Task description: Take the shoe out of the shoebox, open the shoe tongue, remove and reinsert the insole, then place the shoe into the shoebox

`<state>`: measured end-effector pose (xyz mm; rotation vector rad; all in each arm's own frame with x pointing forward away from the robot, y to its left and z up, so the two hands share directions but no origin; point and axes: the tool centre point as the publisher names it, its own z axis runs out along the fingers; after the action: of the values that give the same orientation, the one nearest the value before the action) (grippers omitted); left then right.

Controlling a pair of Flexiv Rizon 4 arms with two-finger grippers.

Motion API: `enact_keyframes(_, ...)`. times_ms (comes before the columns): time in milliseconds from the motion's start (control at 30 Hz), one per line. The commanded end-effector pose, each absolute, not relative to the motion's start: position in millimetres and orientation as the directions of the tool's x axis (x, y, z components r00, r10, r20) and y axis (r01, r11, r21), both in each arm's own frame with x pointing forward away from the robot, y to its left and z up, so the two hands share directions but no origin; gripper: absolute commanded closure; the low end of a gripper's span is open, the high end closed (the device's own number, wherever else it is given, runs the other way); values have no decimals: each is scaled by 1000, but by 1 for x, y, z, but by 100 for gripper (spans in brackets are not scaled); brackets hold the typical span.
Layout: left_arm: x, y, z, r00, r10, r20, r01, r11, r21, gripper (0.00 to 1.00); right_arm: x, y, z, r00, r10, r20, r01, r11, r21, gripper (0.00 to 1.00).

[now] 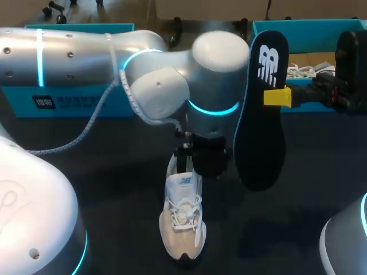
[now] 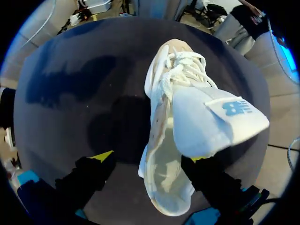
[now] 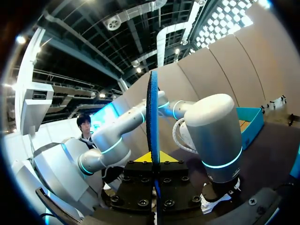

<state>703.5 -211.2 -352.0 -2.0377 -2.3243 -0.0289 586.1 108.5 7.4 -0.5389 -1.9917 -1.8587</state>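
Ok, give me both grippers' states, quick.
Left gripper: open, shoe between its fingers, not clamped.
Right gripper: closed on the insole.

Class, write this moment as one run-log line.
right gripper: shut on dark navy insole, held upright | left gripper: open, astride white-and-beige laced sneaker | sneaker: on black table
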Motion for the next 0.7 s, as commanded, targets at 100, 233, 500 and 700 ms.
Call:
enact_keyframes(100, 714, -177, -311, -213, 939, -270, 976, 216, -19, 0, 587, 111, 6, -861, 31, 508, 509, 62, 858, 100)
enact_keyframes(233, 720, -169, -288, -216, 869, -445, 973, 231, -20, 0, 587, 111, 6, -861, 31, 508, 509, 62, 858, 100)
enact_keyframes(500, 725, -163, -243, -115, 671, -732, 980, 199, 28, 0, 587, 111, 6, -861, 31, 508, 509, 62, 858, 100)
enact_keyframes(700, 726, -165, -218, -79, 506, -859, 979, 202, 29, 0, 587, 111, 6, -861, 31, 508, 509, 62, 858, 100)
